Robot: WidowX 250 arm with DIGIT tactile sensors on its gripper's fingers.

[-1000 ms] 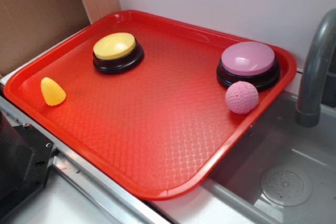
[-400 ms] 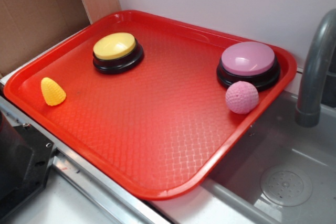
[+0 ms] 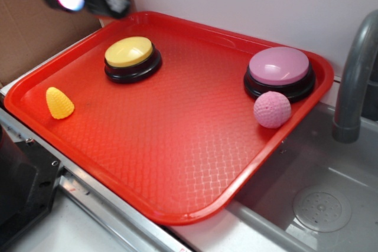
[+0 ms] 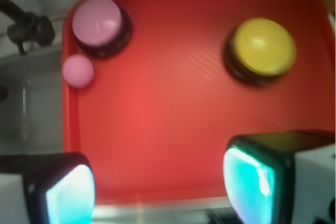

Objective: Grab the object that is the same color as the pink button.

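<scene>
A red tray (image 3: 177,163) fills the scene. On its right side sits the pink button (image 3: 279,66), with the small pink ball (image 3: 272,109) touching its near edge. The claw (image 4: 157,182) hovers blurred over the tray's far left corner, released and empty, well apart from the ball

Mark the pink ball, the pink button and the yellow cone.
pink ball (image 3: 272,110): exterior view, middle of its bumpy surface.
pink button (image 3: 279,66): exterior view, top of the dome.
yellow cone (image 3: 59,103): exterior view, mid-body.
</scene>
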